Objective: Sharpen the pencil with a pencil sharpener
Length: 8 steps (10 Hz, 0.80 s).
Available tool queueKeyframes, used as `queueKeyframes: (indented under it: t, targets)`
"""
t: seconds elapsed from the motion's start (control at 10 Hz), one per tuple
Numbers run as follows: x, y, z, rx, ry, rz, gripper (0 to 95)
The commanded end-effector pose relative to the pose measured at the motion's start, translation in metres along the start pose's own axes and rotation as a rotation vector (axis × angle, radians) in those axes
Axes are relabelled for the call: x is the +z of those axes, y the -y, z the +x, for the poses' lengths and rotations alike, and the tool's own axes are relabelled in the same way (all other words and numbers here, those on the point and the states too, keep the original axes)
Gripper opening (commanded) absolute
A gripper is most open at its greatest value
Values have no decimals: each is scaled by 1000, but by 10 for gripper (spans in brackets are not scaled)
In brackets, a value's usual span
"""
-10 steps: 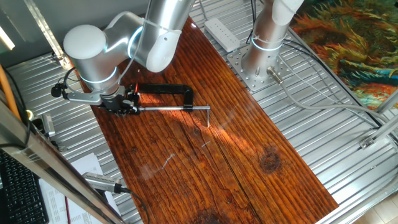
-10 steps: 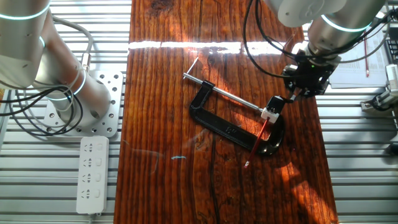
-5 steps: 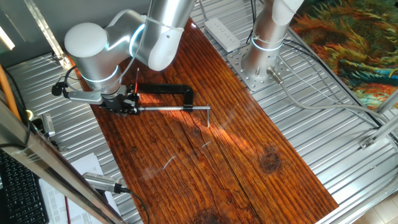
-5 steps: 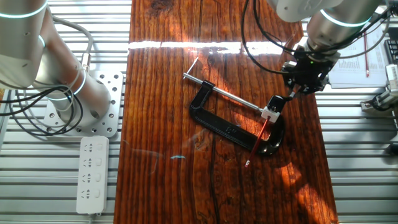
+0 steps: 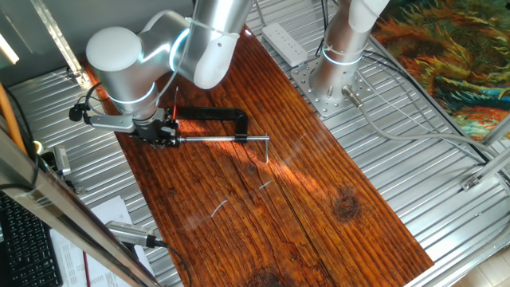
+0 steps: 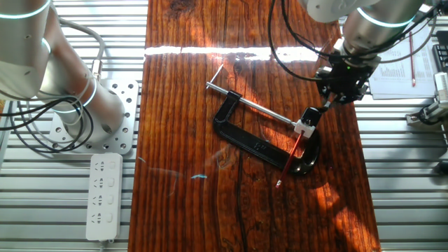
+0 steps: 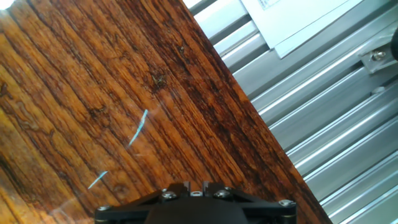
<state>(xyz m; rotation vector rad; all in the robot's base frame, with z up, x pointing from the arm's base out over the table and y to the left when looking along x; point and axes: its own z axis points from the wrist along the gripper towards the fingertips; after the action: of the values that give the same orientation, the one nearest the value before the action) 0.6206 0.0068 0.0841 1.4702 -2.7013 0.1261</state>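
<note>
Lifted a little since a second ago, the gripper (image 6: 329, 103) now hangs just above the sharpener (image 6: 306, 122), and from the other fixed view the thin red pencil (image 6: 295, 152) sticks out of that small block, slanting across the black C-shaped clamp (image 6: 260, 145) with its silver rod (image 6: 257, 108) on the streaky wooden table (image 6: 182, 105). From one fixed view the arm (image 5: 163, 49) bends down over the clamp's far end, wrist low. Hand view shows wood grain, ribbed metal, white paper and just the gripper's black parts, so I cannot tell how wide the fingers stand.
</note>
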Motion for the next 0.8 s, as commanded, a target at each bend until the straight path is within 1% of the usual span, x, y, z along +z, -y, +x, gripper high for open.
queueKeyframes:
  t: [0.1,0.2,0.4,0.6,0.8]
  targets:
    - [3,-3,0,14,8,-8,0]
    - [5,-6,-1,21,12,-7,0]
    - [3,-10,-3,22,8,-2,0]
    - [4,-13,-7,35,5,-6,0]
    - [8,-20,-7,47,3,-5,0]
